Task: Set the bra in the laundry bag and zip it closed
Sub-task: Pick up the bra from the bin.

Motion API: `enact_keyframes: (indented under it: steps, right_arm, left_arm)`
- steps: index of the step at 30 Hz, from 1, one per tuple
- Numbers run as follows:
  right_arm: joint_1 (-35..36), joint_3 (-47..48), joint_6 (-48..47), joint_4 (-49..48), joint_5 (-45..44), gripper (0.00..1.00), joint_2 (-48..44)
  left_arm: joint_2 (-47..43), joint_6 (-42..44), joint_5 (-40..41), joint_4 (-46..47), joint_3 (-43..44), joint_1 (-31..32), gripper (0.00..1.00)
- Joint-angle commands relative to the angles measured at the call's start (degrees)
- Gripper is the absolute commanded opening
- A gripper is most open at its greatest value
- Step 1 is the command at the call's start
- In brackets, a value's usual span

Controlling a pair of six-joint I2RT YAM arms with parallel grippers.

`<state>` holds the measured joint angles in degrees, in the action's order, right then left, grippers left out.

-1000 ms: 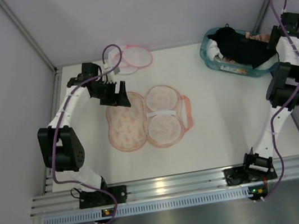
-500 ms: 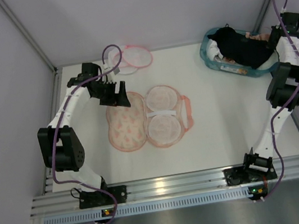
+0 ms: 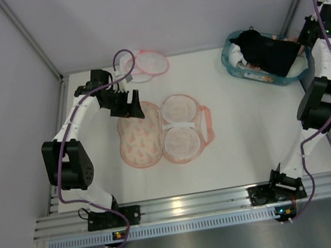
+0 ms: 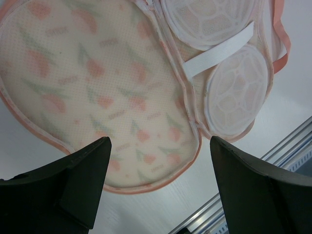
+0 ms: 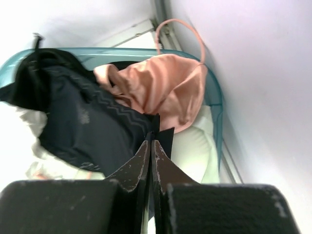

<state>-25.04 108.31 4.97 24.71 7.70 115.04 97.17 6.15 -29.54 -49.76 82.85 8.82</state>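
Observation:
The salmon-pink bra lies in the teal basket, partly under a black garment. My right gripper is over the basket, shut on an edge of the black garment, right beside the bra. In the top view it is at the basket's right end. The round white mesh laundry bag with its pink rim lies at the table's back. My left gripper is open and empty, hovering over the orange-printed padded piece; in the top view it is above that piece's upper left.
The peanut-shaped padded piece lies opened flat mid-table, with two white mesh discs and a white strap on its right half. The teal basket at the back right also holds white cloth. Walls close in on both sides.
My right arm has risen and swung right over the basket, now shut on the black garment. The left arm has not moved.

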Motion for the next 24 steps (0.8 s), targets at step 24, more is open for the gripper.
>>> enact_keyframes:
  steps: [24]
  right_arm:
    - [6.8, -6.8, 21.6, -11.3, 31.1, 0.00, -23.7]
  left_arm:
    - [-6.0, 4.7, -8.8, 2.4, 8.6, 0.0, 0.87]
